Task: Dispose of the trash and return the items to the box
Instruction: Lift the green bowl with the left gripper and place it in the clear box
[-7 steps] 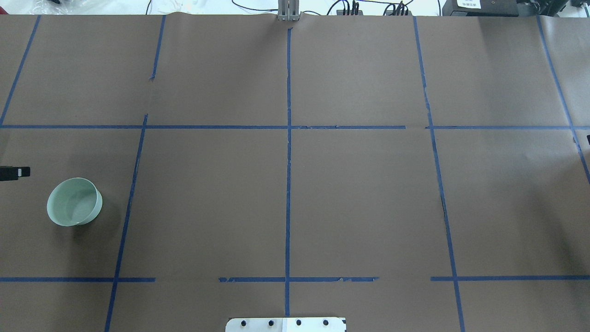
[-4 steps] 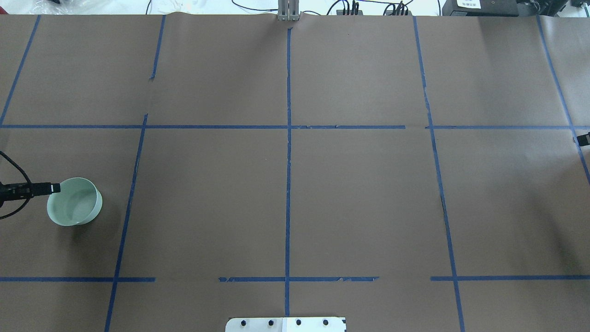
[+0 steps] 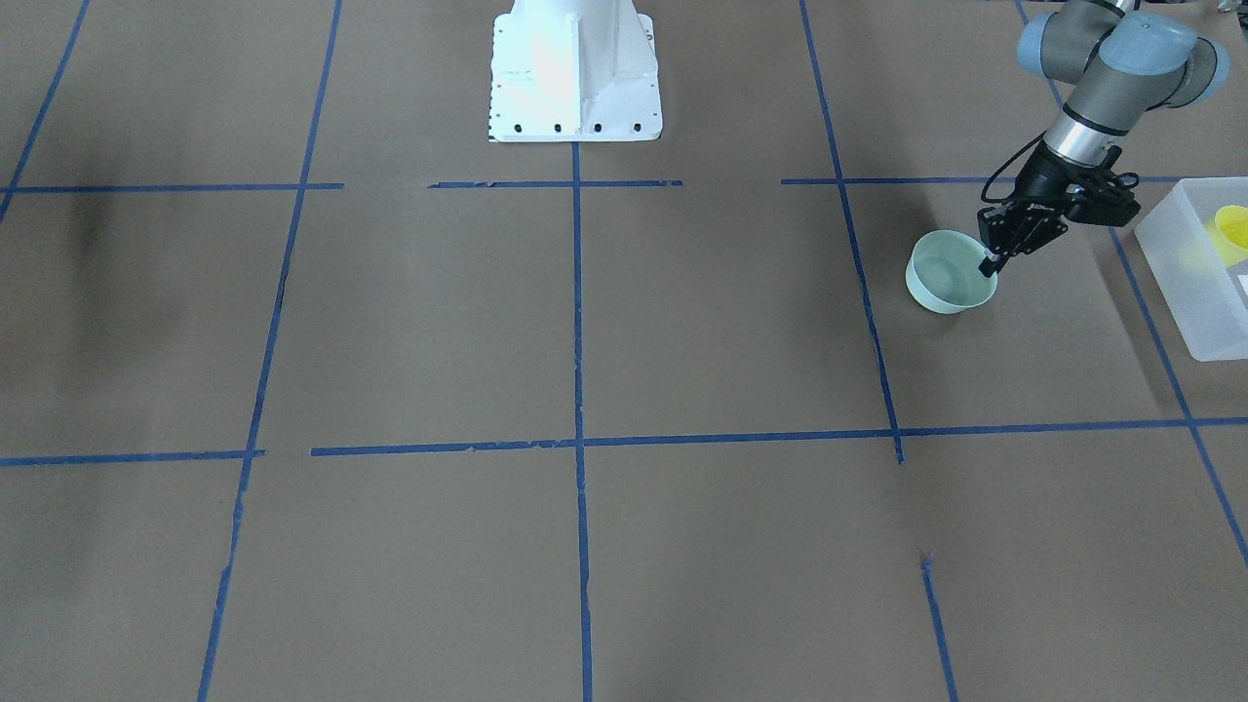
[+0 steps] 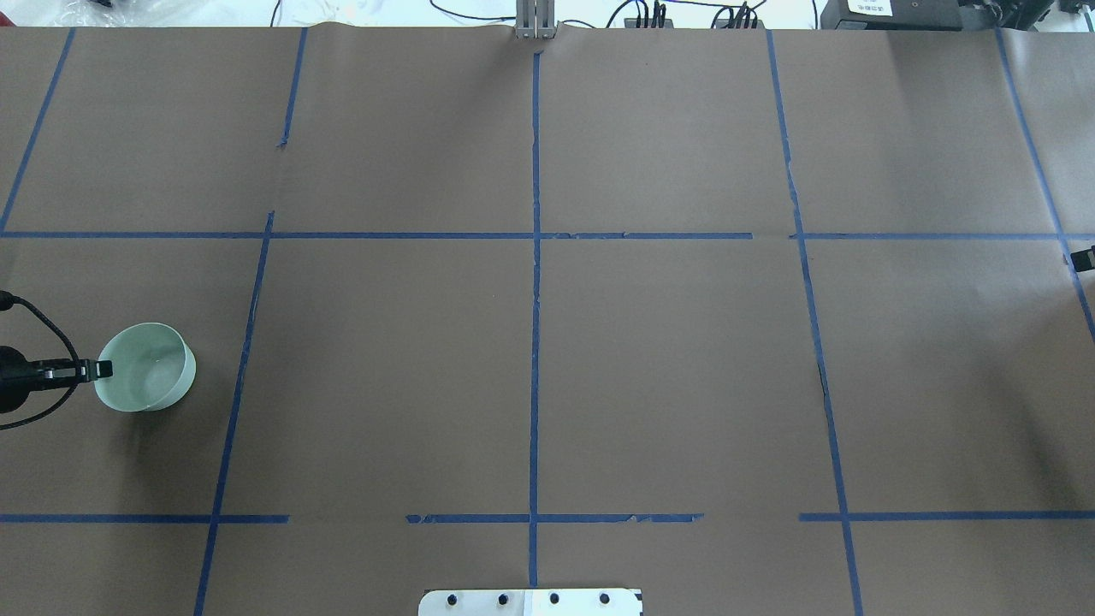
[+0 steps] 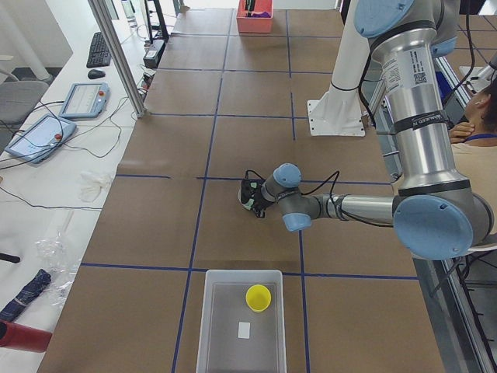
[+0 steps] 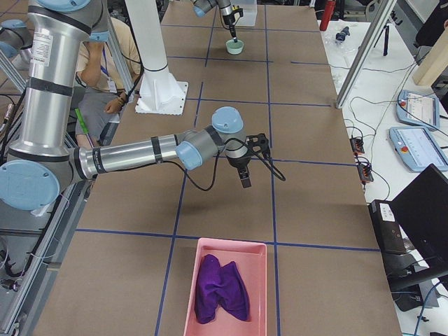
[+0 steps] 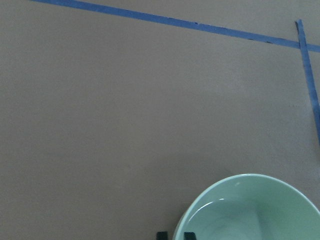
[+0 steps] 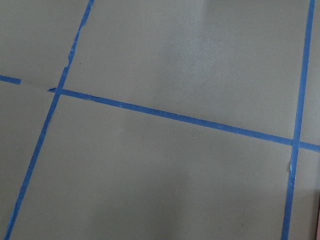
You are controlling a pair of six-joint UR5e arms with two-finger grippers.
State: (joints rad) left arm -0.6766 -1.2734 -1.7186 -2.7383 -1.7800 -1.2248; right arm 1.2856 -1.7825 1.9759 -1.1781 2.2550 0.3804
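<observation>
The pale green bowl (image 4: 147,378) stands at the table's left; it also shows in the front view (image 3: 944,278) and the left wrist view (image 7: 250,210). My left gripper (image 4: 101,370) is at its left rim, one fingertip (image 7: 161,235) outside and one inside, shut on the wall (image 3: 992,265). The small yellow cup (image 5: 258,298) sits inside the frosted white box (image 5: 217,326), also seen at the front view's right edge (image 3: 1185,283). My right gripper (image 6: 245,180) hangs over bare table, wide open.
A pink tray (image 6: 259,280) holding a purple cloth (image 6: 220,287) lies at the table's right end. The white robot base (image 3: 575,68) stands at the middle of the near edge. Blue tape lines cross the brown table cover.
My left gripper came in from the left edge and dropped onto the bowl's rim. The bowl shifted slightly away and to the right. The right gripper's tip edged into the overhead view's right border.
</observation>
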